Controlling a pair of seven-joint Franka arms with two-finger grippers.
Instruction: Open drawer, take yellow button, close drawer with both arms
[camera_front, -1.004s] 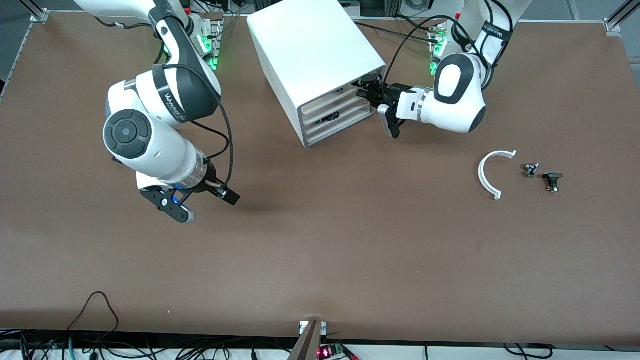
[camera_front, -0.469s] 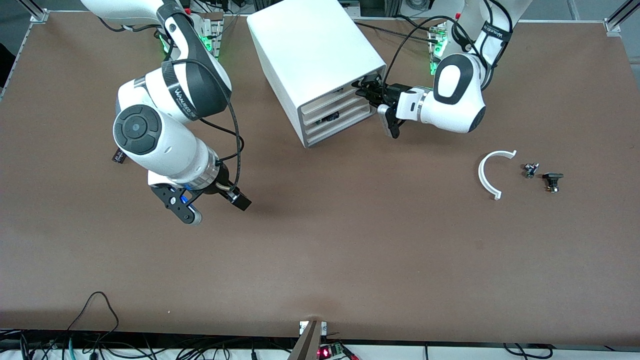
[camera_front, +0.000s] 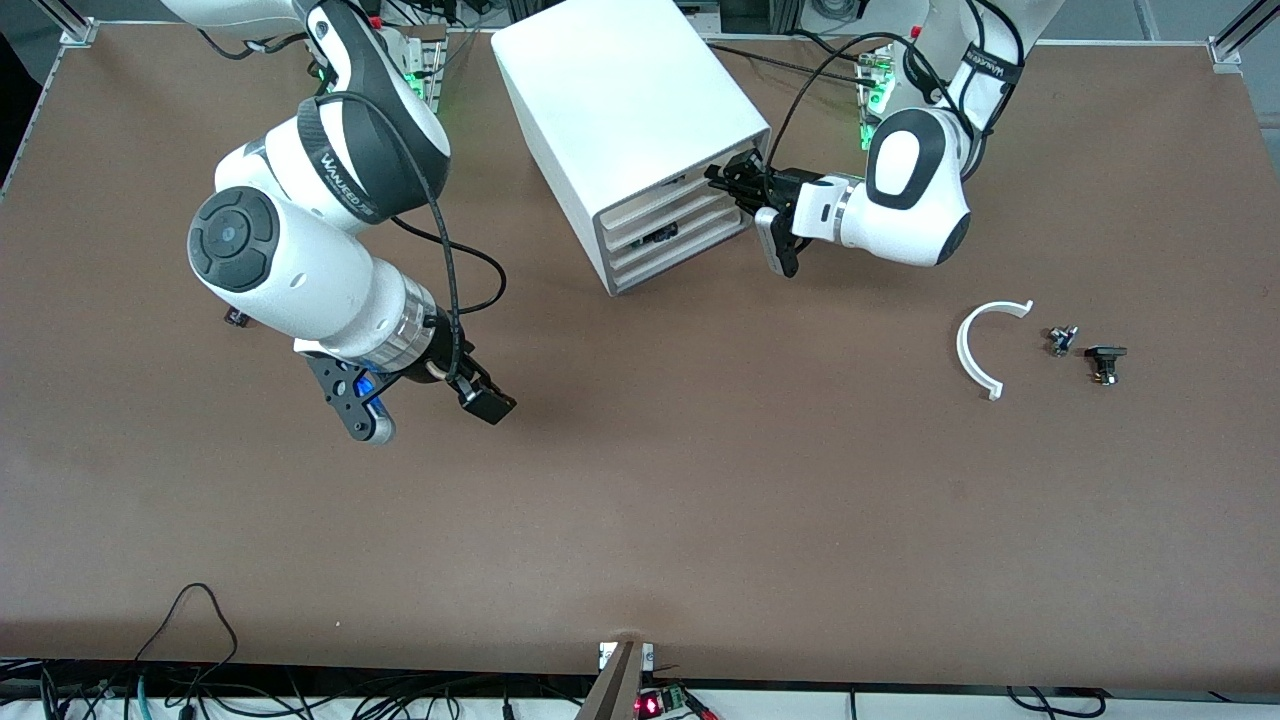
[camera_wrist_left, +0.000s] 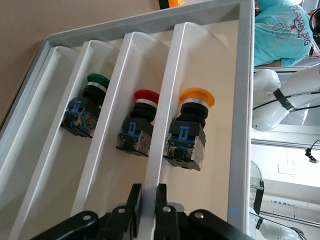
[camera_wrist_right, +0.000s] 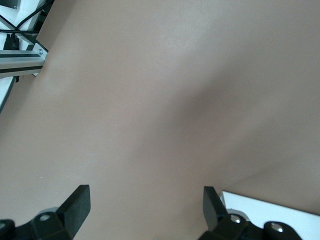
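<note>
Left gripper (camera_wrist_left: 146, 200) at the front of the white drawer cabinet (camera_front: 625, 110), fingers (camera_wrist_left: 133, 197) nearly closed, pinching the edge of a drawer front panel (camera_wrist_left: 165, 130). Seen in the left wrist view: three push buttons in separate drawers; orange-yellow button (camera_wrist_left: 190, 130) beside a red-capped button (camera_wrist_left: 137, 125), then a green-capped button (camera_wrist_left: 86, 106). Right gripper (camera_front: 425, 400) above bare table (camera_front: 640, 500) toward the right arm's end, nearer the front camera than the cabinet, fingers (camera_wrist_right: 75, 202) wide apart, holding nothing. White curved piece (camera_front: 980, 345) and two small dark components (camera_front: 1085, 352) toward the left arm's end.
</note>
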